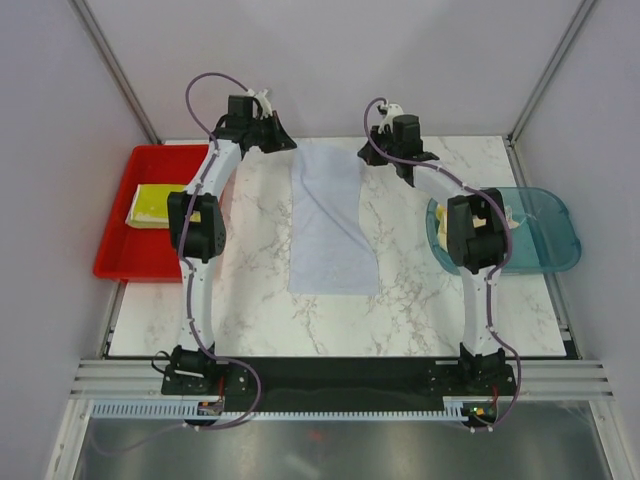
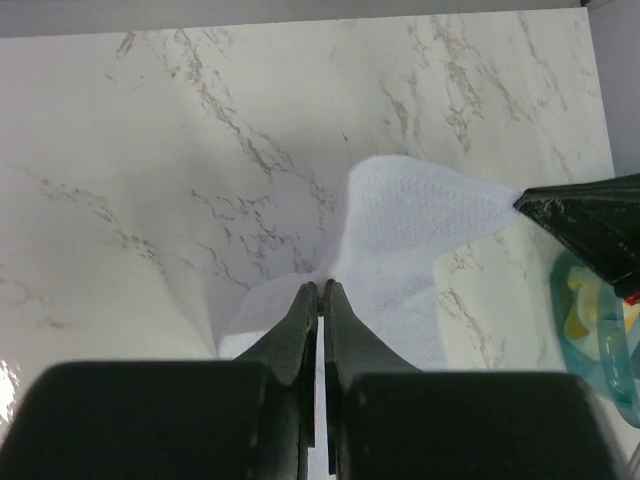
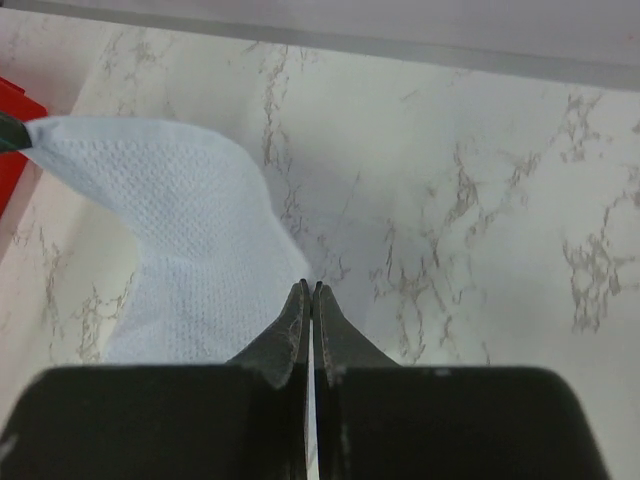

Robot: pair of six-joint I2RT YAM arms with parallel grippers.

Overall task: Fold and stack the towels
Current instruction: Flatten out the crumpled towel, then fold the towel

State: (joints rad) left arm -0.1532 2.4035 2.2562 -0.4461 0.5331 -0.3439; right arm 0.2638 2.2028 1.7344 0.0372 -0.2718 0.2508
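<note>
I am watching both arms reaching to the far side of the bench (image 1: pixel 250 300), where the white-grey towel (image 1: pixel 330 225) is lying in the middle as a long strip running from far to near. The left end effector (image 2: pixel 321 288) is pinching the towel's far left corner with its jaws pressed fully together, and the cloth is rising in a soft peak to meet the tips. The right end effector (image 3: pixel 310 288) is doing the same at the far right corner, jaws closed tight on the fabric. Between the two grips the far edge is bowing away a little. At the left edge of the bench a yellow towel (image 1: pixel 155 203) is sitting folded in the red tray (image 1: pixel 125 262). At the right edge the teal bin (image 1: pixel 545 250) is holding some yellowish cloth (image 2: pixel 577 310), partly hidden behind the right arm
</note>
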